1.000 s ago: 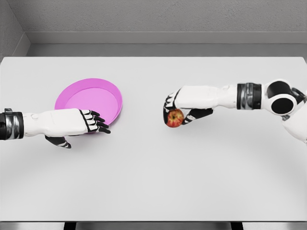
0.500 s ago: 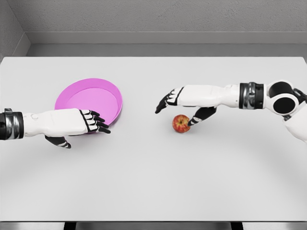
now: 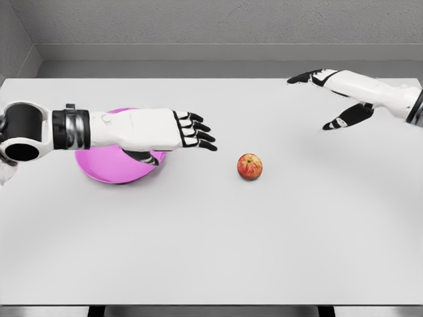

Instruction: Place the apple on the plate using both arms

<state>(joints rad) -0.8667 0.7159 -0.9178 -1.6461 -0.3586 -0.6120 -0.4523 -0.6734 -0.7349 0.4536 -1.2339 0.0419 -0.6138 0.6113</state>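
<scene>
Your red-yellow apple is sitting mid-frame on the table — pink plate at left is showing nothing inside, left hand hovering wide, right hand spread upper right.

left hand fingers extended, right hand spread, raised

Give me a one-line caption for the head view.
Apple on the white table between open left hand, over pink plate, and open right hand.

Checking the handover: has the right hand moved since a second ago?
Yes. The right hand has let go of the apple and pulled away toward the table's far right corner.
</scene>
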